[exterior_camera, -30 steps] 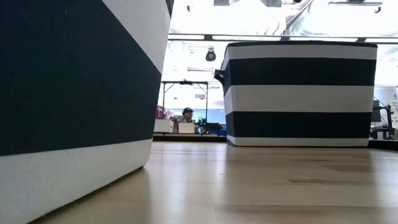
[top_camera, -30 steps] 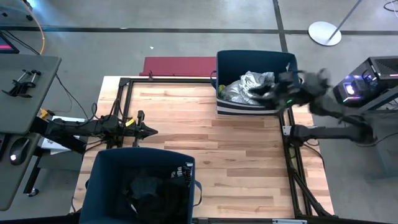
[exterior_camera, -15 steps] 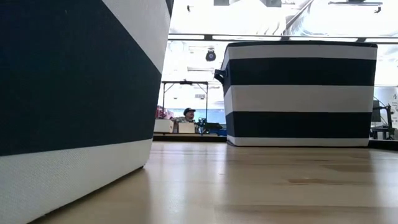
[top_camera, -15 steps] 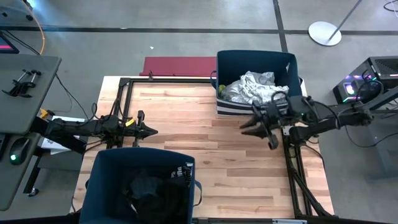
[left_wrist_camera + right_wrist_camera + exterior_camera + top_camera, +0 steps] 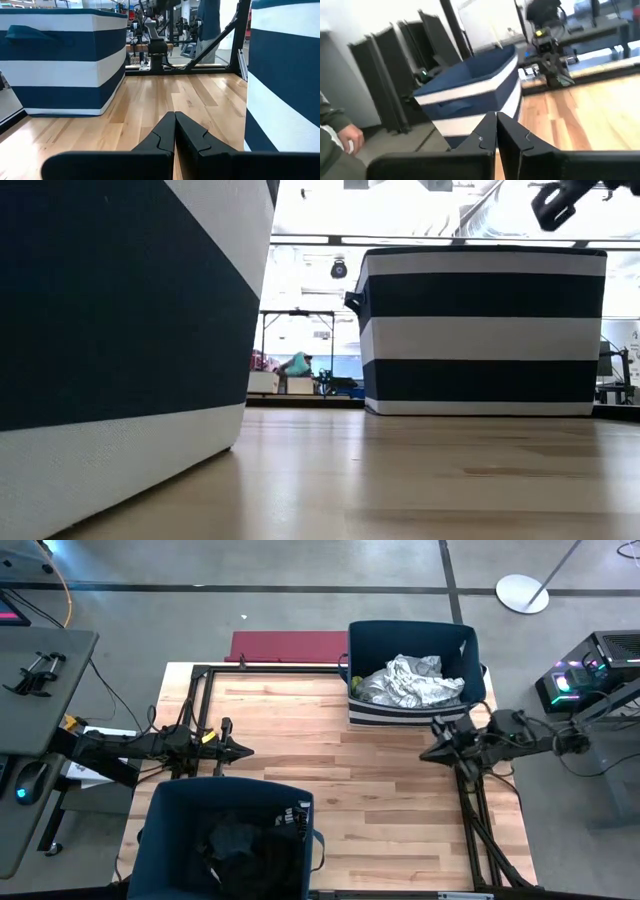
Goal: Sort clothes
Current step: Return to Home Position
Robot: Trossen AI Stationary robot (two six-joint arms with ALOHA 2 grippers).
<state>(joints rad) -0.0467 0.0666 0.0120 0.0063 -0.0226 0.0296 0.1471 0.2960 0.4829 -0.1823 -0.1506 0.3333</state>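
Light patterned and white clothes (image 5: 408, 680) lie heaped in the far blue-and-white striped bin (image 5: 362, 712). Dark clothes (image 5: 238, 840) lie in the near striped bin (image 5: 160, 830). My right gripper (image 5: 424, 755) hovers just near-side of the far bin, at the table's right, shut with nothing in it; it also shows high up in the low view (image 5: 553, 207) and in its own wrist view (image 5: 496, 118). My left gripper (image 5: 246, 750) waits shut at the table's left, just beyond the near bin, fingers together (image 5: 175, 118).
A flat red board (image 5: 286, 645) lies beyond the table's far edge. A black frame (image 5: 200, 675) runs round the tabletop. Bare wood (image 5: 340, 770) lies between the two bins. A person's hand (image 5: 347, 136) shows beside the table, and another person (image 5: 298, 363) is far behind.
My right gripper has come from above the far bin toward the table's near edge, clear of the bin, then drawn back toward the right edge. Its fingers, apart half a second ago, have shut on nothing. The light clothes stay in the far bin.
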